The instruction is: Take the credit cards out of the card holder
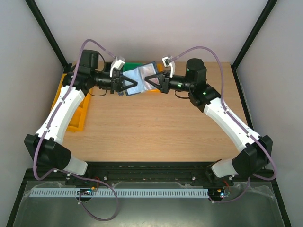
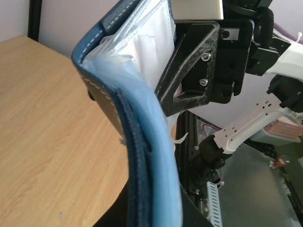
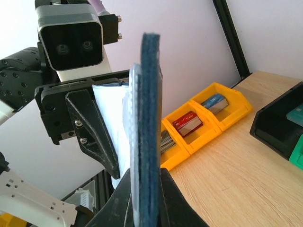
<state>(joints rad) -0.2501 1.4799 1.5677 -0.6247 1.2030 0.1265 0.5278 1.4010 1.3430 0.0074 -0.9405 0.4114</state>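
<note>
Pale walls close round a wooden table (image 1: pixel 156 127) in the top view. At 12 o'clock over the table, the card holder (image 1: pixel 141 78) hangs open and clear of the wood, stretched between the two arms. The left gripper (image 1: pixel 127 85) meets its 9 o'clock edge and the right gripper (image 1: pixel 154 81) its 3 o'clock edge. A yellow bin (image 1: pixel 75 120) sits at the table's 9 o'clock edge, and a green bin (image 1: pixel 135 65) lies just behind the holder.

From the left wrist, the card holder (image 2: pixel 118 109) stands on edge. Its navy cover and pale blue lining curve down to 6 o'clock, where the left gripper (image 2: pixel 151 210) is clamped on them. At 1 o'clock a black finger (image 2: pixel 189 66) of the right gripper presses against the clear sleeves (image 2: pixel 142 47). Whether any credit cards sit in them cannot be told.

From the right wrist, the card holder (image 3: pixel 149 118) rises upright from 6 o'clock, pinched there by the right gripper (image 3: pixel 144 201). At 9 o'clock a finger (image 3: pixel 94 137) of the left gripper lies against the white lining. On the table at 3 o'clock, the yellow bin (image 3: pixel 222 101) holds a red card-like item (image 3: pixel 187 124), with a black bin (image 3: pixel 279 123) further right.
</note>
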